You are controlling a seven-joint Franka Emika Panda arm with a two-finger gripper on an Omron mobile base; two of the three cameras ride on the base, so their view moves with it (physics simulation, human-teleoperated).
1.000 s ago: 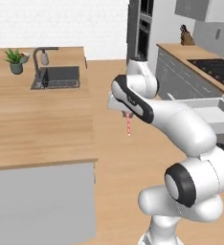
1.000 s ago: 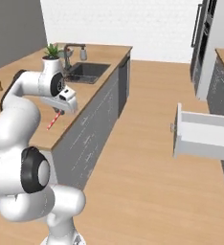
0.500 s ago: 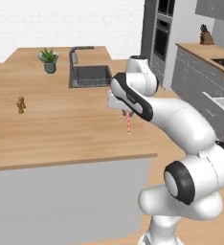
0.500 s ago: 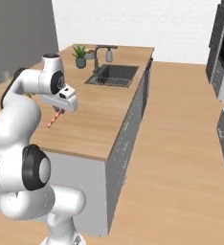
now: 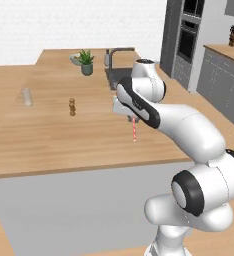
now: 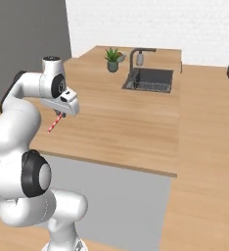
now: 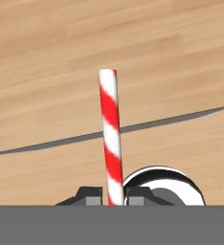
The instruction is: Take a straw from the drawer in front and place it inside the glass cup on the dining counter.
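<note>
Claw (image 7: 115, 195) gripping red-white striped straw (image 7: 111, 139), dining counter (image 5: 49, 135) below

The robot is glossy white, built of rounded, bulbous link shells joined by dark, near-black joint rings with grey disc caps. Its boxy white hand ends in the gripper (image 7: 115, 197), two small dark fingers with light-grey pads.
</note>
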